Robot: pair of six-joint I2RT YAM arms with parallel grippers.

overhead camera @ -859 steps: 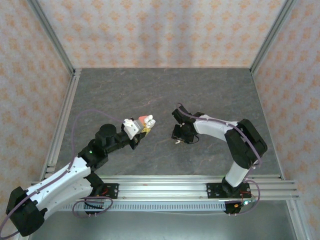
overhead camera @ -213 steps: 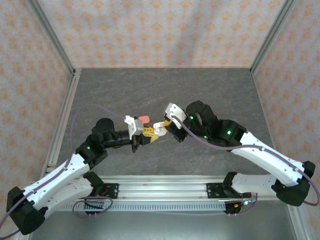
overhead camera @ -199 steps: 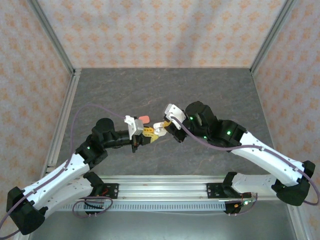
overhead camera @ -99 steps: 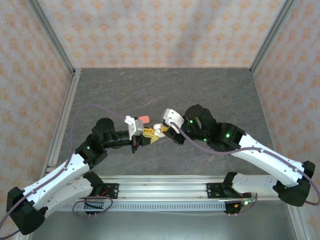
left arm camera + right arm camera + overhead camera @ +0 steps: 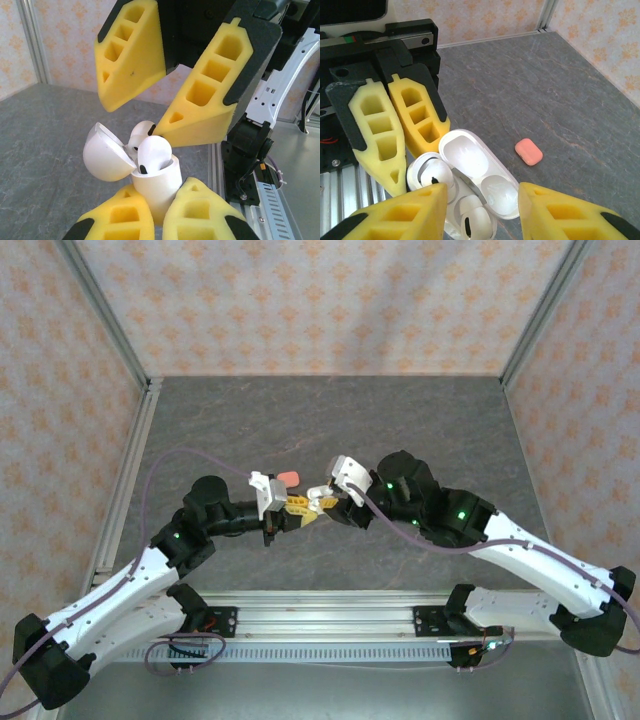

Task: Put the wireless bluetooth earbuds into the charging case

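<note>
1. Left wrist view: the left gripper (image 5: pixel 160 195) had its yellow foam fingers (image 5: pixel 125 220) closed tight on the lower body of the white charging case (image 5: pixel 160 182). The case was held upright, with its lid (image 5: pixel 105 157) swung open to the left.
2. Two white earbuds (image 5: pixel 154 152) sat in the case. The head of the nearer one stood above the rim, and the second was partly hidden behind it.
3. The right gripper (image 5: pixel 134 117) hung over the case from above with its fingers (image 5: pixel 215 95) spread apart, clamping nothing. The tip of the lower finger was just beside the farther earbud; I cannot tell whether it touched.
4. In the right wrist view the gap between the right gripper's own fingers lay over one earbud in the case body, with the open lid beyond it.
5. A closed coral-pink case (image 5: pixel 528 151) lay on the grey stone-patterned table (image 5: pixel 580 90), to the right of the white case and well apart from it.
6. In the top external view the two grippers met tip to tip above the near middle of the table. The coral-pink case was just on the far side of the left gripper.
</note>
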